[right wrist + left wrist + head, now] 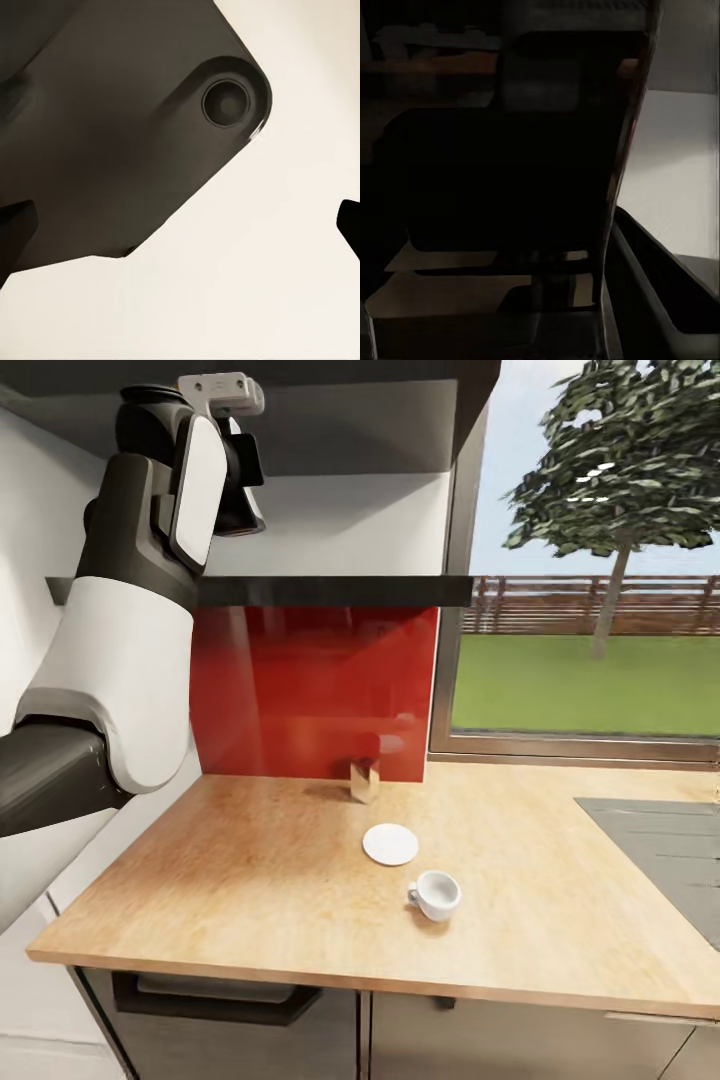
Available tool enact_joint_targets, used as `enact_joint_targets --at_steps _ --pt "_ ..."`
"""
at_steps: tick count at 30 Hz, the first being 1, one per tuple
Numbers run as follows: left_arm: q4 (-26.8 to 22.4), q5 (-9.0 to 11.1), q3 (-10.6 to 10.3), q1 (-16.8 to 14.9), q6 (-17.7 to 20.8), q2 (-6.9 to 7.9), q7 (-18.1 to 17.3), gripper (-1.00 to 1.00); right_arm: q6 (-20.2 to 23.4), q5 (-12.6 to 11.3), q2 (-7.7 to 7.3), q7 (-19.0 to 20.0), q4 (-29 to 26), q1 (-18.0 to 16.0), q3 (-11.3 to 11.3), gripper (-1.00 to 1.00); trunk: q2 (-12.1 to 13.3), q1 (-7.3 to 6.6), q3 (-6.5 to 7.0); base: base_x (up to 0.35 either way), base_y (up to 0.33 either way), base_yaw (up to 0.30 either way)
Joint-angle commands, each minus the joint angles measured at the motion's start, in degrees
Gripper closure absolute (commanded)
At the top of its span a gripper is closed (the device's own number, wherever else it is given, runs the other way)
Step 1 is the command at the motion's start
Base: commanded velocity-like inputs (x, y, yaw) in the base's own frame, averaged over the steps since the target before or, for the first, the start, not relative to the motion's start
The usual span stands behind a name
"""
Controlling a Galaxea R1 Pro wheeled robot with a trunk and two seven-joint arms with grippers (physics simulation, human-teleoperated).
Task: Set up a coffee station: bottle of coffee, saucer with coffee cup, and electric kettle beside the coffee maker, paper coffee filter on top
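On the kitchen countertop (250, 880) lies the white saucer (390, 844), flat and bare. The white coffee cup (436, 894) stands just in front of it to the right, apart from it, handle to the left. My left arm (200, 490) is raised to the dark shelf (330, 591) at the upper left, and its wrist hides the fingers. The left wrist view is very dark, so I cannot tell what is between them. My right gripper (180, 232) is open with nothing in it, over pale floor. The coffee maker, bottle of coffee and electric kettle are out of view.
A small brown boxy object (363, 780) stands against the red backsplash (320, 690); I cannot tell whether it holds the paper coffee filter. A grey drainboard (660, 850) is set into the counter at right, below a window (590, 660). Dark cabinets (400, 1040) sit under the counter.
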Motion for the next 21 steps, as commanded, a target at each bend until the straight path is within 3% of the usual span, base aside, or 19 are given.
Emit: enact_joint_targets --at_steps 1,21 --pt "-0.04 0.24 -0.02 -0.05 0.23 -0.01 0.25 1.0 -0.26 -0.05 -0.03 -0.01 0.03 -0.03 0.11 -1.0 -0.05 -0.03 -0.06 -0.335 0.0 0.0" --pt "0.02 0.27 0.03 -0.05 0.23 -0.01 0.23 1.0 -2.68 -0.23 -0.47 -0.1 -0.2 -0.11 -0.21 -1.0 -0.05 -0.03 -0.06 -0.33 0.0 0.0"
